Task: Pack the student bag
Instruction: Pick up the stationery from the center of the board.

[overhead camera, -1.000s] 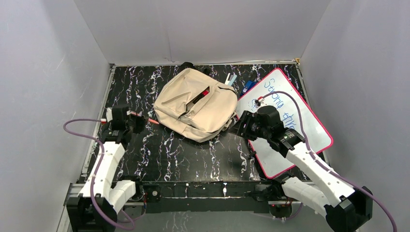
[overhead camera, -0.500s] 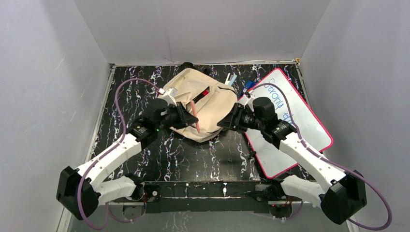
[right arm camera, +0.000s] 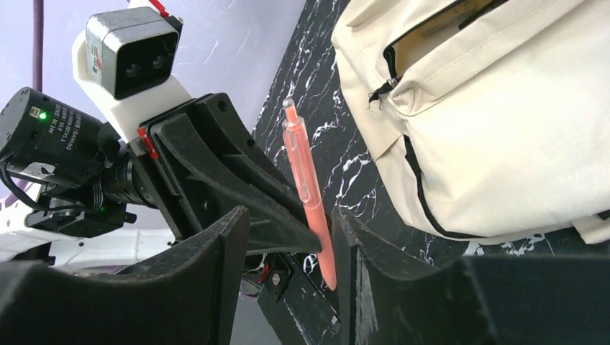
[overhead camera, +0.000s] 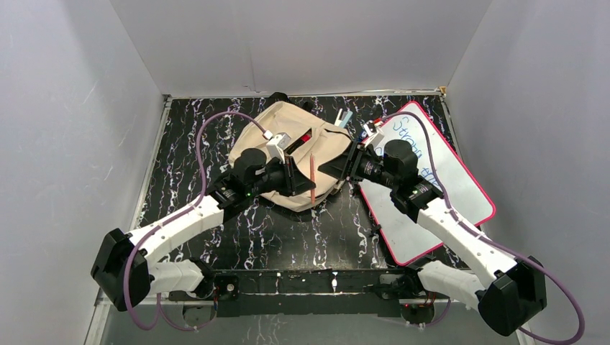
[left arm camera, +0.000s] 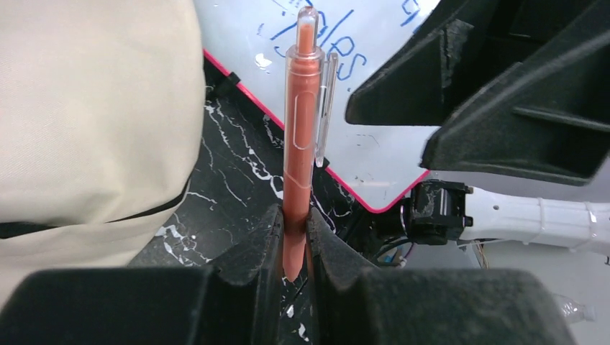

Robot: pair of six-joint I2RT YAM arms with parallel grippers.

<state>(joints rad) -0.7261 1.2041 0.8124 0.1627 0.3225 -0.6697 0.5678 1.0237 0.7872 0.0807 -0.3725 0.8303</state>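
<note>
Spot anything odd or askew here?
Only the pen: the left gripper pinches it in its lower part, so most of the barrel sticks out unsupported. The student bag lies flat, zipper open; nothing spilled.

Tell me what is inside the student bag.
Through the student bag's open zipper, only a bit of something red shows; the fabric covers everything else inside.

the student bag [overhead camera: 288, 116] is a beige fabric backpack with black zippers and a black strap at its far end. it lies flat on the dark marbled table [overhead camera: 187, 129], far and central, front face up, a zipper opening gaping across it.
</note>
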